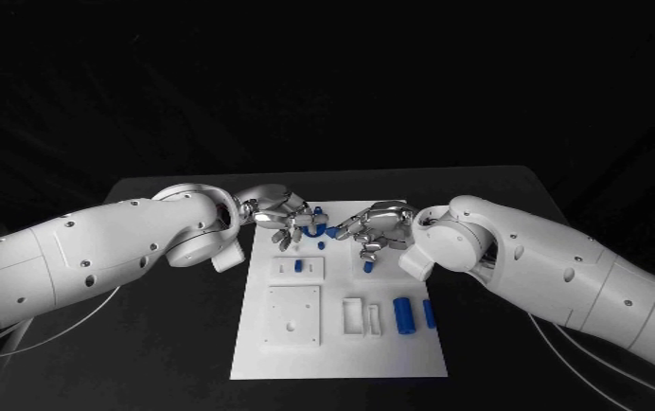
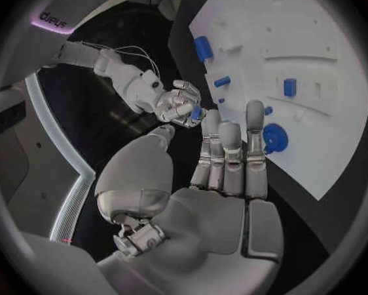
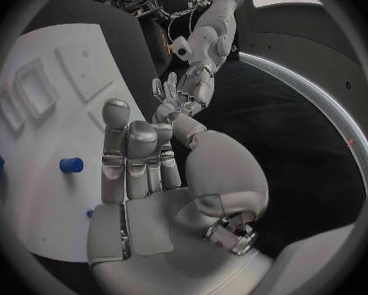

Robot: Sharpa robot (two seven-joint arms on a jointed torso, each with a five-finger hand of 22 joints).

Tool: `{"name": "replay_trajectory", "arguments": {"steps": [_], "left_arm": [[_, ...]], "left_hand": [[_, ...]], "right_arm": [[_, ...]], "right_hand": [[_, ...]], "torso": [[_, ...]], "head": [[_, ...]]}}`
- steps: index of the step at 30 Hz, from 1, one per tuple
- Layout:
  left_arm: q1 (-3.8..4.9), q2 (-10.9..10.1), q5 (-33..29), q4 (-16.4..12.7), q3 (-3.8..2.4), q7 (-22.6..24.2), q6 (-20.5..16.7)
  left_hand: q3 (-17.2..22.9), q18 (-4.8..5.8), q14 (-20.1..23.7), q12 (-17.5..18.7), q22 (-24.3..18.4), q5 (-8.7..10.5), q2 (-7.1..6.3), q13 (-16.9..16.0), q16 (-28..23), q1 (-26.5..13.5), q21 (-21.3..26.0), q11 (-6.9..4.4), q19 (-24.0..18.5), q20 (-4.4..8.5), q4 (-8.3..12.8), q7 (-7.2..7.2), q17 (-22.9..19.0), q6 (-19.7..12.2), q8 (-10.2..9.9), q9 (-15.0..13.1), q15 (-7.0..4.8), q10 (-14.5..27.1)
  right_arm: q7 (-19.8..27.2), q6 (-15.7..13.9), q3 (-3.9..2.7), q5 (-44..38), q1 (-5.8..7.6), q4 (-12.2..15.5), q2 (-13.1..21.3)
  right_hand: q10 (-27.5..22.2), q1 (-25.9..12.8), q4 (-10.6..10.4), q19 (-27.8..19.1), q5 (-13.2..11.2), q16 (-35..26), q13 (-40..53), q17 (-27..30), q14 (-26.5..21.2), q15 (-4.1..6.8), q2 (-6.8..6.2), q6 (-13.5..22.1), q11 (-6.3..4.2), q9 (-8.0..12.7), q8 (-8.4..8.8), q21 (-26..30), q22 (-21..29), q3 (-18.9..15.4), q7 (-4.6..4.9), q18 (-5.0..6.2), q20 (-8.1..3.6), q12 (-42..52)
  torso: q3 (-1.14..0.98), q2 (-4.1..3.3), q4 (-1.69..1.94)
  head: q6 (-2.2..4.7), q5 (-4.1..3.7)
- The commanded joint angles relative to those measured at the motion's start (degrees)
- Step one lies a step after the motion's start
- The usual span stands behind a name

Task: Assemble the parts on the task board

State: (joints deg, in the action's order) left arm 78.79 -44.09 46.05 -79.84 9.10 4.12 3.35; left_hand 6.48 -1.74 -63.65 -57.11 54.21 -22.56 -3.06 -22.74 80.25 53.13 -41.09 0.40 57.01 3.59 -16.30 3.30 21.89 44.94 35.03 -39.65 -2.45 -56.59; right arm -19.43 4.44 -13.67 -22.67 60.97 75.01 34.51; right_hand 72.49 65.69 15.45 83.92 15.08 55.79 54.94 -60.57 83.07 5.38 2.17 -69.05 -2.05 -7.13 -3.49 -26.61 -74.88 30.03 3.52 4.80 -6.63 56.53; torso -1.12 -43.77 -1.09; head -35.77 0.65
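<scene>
Over the far end of the task board (image 1: 342,354), head view: left hand (image 1: 280,218) and right hand (image 1: 379,226) hover close, blue parts (image 1: 404,314) lying nearer. Left wrist view: the left hand's fingers (image 2: 256,137) are extended, holding nothing, beside a round blue part (image 2: 275,137); the right hand appears to pinch something blue. Right wrist view: its grasp cannot be told, so seat slowly.

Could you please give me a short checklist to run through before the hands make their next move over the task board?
1. Task board lies flat on the table, its near half uncovered: ok.
2. Left hand over the board's far end, beside a blue round part: ok; whether it touches that part: cannot tell.
3. Right hand holds something blue in its fingers, as the left wrist view shows: ok; how firm the hold is: cannot tell.
4. The hands are close together but apart: ok.
5. Two blue cylinders lie loose at the board's right edge, not yet seated: not ok.
</scene>
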Motion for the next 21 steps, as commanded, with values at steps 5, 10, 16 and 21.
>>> {"name": "replay_trajectory", "arguments": {"steps": [5, 10, 16, 21], "left_arm": [[-0.28, 0.47, 5.54, -0.48, -0.01, 4.59, -2.44], [-0.32, 0.68, 6.22, -0.82, -0.01, 5.05, -2.72], [-0.34, 1.04, 8.27, -1.13, -0.01, 5.02, -2.58], [-0.34, 1.15, 10.02, -1.20, -0.01, 4.79, -2.42]], "left_hand": [[-0.88, -0.66, 0.48, 0.33, 0.01, 0.30, 0.19, 0.26, -0.27, 1.65, 0.67, 0.12, -0.11, -0.31, 0.29, 0.37, -0.42, -0.02, -0.20, 2.86, 0.15, 0.76], [-0.93, -0.65, 0.52, 0.34, 0.03, 0.33, 0.19, 0.27, -0.27, 1.77, 0.69, 0.10, -0.11, -0.30, 0.39, 0.36, -0.43, 0.02, -0.13, 2.93, 0.14, 0.78], [-1.17, -0.64, 0.83, 0.48, 0.08, 0.33, 0.27, 0.37, -0.33, 2.09, 0.87, 0.18, -0.17, -0.36, 0.45, 0.42, -0.51, -0.07, -0.03, 3.36, 0.21, 1.01], [-1.23, -0.66, 1.01, 0.70, 0.02, 0.37, 0.19, 0.51, -0.57, 2.31, 1.09, 0.27, -0.23, -0.43, 0.50, 0.50, -0.65, -0.12, -0.21, 3.75, 0.29, 1.12]], "right_arm": [[-1.83, 3.30, -0.02, 3.05, -0.03, -0.47, -0.23], [-2.30, 3.37, -0.02, 3.03, -0.03, -0.75, -0.48], [-2.45, 3.24, -0.02, 2.99, -0.03, -0.83, -0.62], [-2.45, 3.19, -0.02, 2.98, -0.03, -0.81, -0.62]], "right_hand": [[-0.35, -0.29, -0.05, 2.31, -0.38, -0.20, 0.04, -0.05, -0.05, 0.30, 0.38, -0.71, -0.15, -0.56, -0.18, 0.28, -0.05, -0.30, -0.02, -0.83, -0.28, -0.35], [-0.34, -0.28, 0.08, 2.31, -0.20, -0.13, 0.16, -0.21, -0.07, 0.27, 0.43, -0.76, -0.15, -0.61, -0.18, 0.30, -0.27, -0.35, -0.04, -0.83, -0.25, -0.32], [-0.34, -0.28, 0.08, 2.31, -0.20, -0.13, 0.16, -0.21, -0.07, 0.27, 0.43, -0.76, -0.15, -0.61, -0.18, 0.30, -0.27, -0.35, -0.04, -0.83, -0.25, -0.32], [-0.34, -0.28, 0.08, 2.31, -0.20, -0.13, 0.16, -0.21, -0.07, 0.27, 0.43, -0.76, -0.15, -0.61, -0.18, 0.30, -0.27, -0.35, -0.04, -0.83, -0.25, -0.32]], "torso": [[0.02, 0.02, -0.03], [-0.03, -0.03, -0.09], [-0.09, 0.00, 0.03], [-0.12, 0.00, -0.03]], "head": [[0.07, -0.03], [0.12, -0.05], [-0.03, -0.06], [-0.11, -0.15]]}}
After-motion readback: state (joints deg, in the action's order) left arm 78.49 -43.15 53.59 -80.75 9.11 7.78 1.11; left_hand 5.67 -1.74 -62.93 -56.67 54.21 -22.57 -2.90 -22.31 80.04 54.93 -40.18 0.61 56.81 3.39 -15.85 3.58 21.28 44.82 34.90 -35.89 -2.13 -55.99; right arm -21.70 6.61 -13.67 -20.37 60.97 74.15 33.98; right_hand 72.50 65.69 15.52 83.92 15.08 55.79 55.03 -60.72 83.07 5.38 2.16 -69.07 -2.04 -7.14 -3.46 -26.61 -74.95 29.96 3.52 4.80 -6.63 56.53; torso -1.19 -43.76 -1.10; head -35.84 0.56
